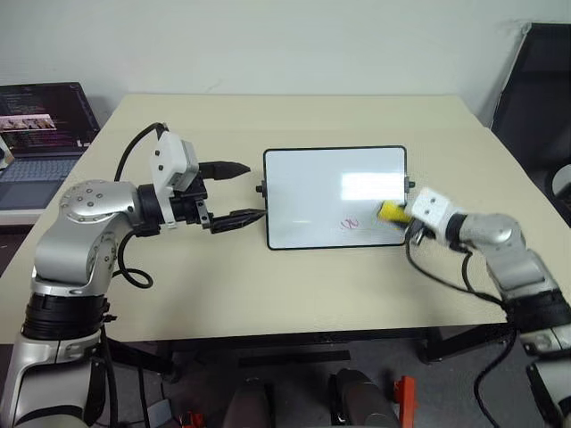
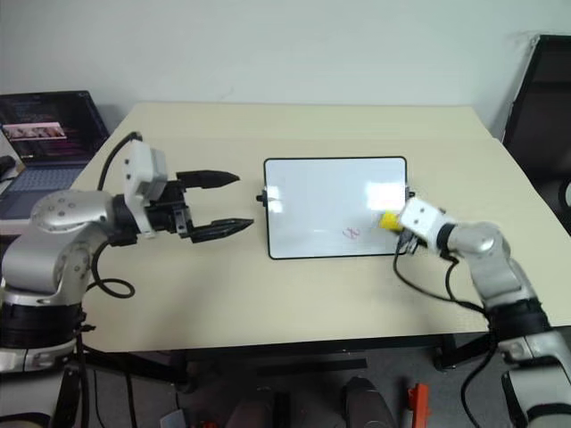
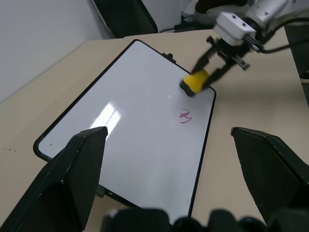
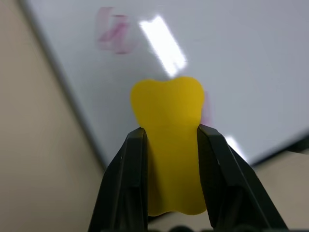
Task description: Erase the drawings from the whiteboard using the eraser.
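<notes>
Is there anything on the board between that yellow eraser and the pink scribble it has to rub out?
Nothing visible. The right pincer holds the eraser over the whiteboard, and only bare white surface lies between it and the scribble.

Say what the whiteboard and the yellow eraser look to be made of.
Rectangular black-framed whiteboard: smooth glossy white surface, likely coated, since it mirrors the lights; thin frame looks like plastic. Small yellow eraser block: matte, probably soft foam, pinched in where the right gripper holds it.

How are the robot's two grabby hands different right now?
The left gripper is wide open and holds nothing; the right gripper squeezes the yellow eraser. The left one waits beside the whiteboard; the right one reaches over it. Both have two black fingers.
</notes>
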Action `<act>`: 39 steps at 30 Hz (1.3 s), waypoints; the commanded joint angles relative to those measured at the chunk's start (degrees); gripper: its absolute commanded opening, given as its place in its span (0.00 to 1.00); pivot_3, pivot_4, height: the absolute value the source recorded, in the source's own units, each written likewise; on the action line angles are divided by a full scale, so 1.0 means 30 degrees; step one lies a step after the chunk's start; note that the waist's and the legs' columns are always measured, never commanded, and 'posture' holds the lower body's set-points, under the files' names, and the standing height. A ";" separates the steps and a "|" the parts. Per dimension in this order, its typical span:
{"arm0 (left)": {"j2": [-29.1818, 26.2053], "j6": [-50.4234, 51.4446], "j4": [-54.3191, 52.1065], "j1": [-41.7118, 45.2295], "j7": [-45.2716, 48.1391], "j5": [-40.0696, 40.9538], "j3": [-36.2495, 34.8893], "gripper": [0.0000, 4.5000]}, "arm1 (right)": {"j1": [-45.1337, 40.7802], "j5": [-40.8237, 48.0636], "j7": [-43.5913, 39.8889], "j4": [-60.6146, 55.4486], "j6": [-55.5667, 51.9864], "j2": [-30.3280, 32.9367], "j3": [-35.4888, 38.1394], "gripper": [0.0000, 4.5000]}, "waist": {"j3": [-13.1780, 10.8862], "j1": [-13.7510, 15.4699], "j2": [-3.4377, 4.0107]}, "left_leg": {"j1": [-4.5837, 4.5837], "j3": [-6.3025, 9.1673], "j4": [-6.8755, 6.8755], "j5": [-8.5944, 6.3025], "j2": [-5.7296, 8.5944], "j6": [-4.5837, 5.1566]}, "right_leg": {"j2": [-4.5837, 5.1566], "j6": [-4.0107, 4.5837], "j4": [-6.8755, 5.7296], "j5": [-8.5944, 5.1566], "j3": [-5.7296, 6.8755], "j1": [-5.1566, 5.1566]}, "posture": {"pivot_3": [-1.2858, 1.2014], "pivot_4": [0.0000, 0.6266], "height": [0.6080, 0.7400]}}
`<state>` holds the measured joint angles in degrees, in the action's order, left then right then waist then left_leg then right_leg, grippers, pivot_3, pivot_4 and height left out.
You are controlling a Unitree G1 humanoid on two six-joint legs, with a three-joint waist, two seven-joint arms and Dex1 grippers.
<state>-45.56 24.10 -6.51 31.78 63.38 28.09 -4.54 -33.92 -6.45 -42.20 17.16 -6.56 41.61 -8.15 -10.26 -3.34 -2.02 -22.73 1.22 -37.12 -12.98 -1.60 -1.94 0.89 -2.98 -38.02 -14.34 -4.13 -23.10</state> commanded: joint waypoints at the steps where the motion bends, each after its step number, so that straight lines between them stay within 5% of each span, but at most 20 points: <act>1: -0.0001 -0.0445 -0.0008 0.0441 0.0106 -0.0037 -0.0178 1.00 | -0.0106 -0.0925 0.0797 0.1618 0.0173 0.0220 0.0047 0.23 | 0.0019 0.0019 -0.0031 | 0.0003 0.0003 0.0002 0.0003 -0.0001 0.0005 | 0.0000 0.0004 -0.0002 0.0000 0.0003 0.0000 | 0.52 0.24 1.00; 11: 0.0000 -0.0612 0.0033 0.0336 0.0174 -0.0060 -0.0292 1.00 | 0.3004 0.1098 -0.3906 -0.2999 -0.1231 0.0569 -0.0832 0.23 | 0.0041 -0.0022 -0.0066 | -0.0002 0.0012 0.0041 0.0002 -0.0018 0.0005 | -0.0023 -0.0076 0.0002 0.0036 0.0001 -0.0010 | 0.52 0.24 1.00; 23: 0.0138 -0.0715 0.0158 0.0453 0.0216 -0.0148 -0.0196 1.00 | 0.0026 -0.0947 0.0489 0.1251 -0.0107 0.0320 -0.0005 0.22 | 0.0039 -0.0043 -0.0064 | 0.0003 -0.0014 0.0008 0.0010 -0.0017 0.0014 | -0.0020 0.0010 0.0004 0.0027 -0.0023 -0.0017 | 0.52 0.24 1.00; 32: 0.0070 -0.0610 -0.0003 0.0277 0.0156 -0.0116 -0.0314 1.00 | 0.2829 0.1405 -0.3632 -0.3011 -0.1563 0.0685 -0.0148 0.22 | 0.0043 -0.0036 -0.0069 | -0.0011 0.0001 0.0043 0.0009 -0.0019 0.0013 | -0.0023 -0.0057 0.0012 0.0049 -0.0011 -0.0025 | 0.52 0.24 1.00; 36: 0.0057 -0.0583 -0.0028 0.0269 0.0150 -0.0088 -0.0338 1.00 | 0.3039 0.2080 -0.4205 -0.3849 -0.2487 0.1021 0.0698 0.22 | 0.0025 -0.0020 -0.0047 | -0.0022 0.0002 0.0047 0.0008 -0.0019 0.0013 | -0.0024 -0.0058 0.0015 0.0047 -0.0007 -0.0035 | 0.52 0.24 1.00; 39: -0.0019 -0.0545 0.0059 0.0356 0.0214 -0.0061 -0.0382 1.00 | 0.1633 0.5191 -0.4727 -0.4987 -0.4824 0.1725 0.3909 0.22 | -0.0053 0.0026 0.0041 | -0.0051 0.0004 0.0045 0.0008 -0.0014 0.0012 | -0.0021 -0.0059 0.0021 0.0045 -0.0005 -0.0053 | 0.52 0.24 1.00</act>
<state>-44.96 23.14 -5.12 31.83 64.19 27.72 -4.44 -25.53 4.41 -55.62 6.15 -18.29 44.25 -3.27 -10.41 -3.27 -1.90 -22.92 1.23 -36.99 -12.96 -1.63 -1.91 0.84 -3.18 -37.95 -14.20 -4.15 -23.28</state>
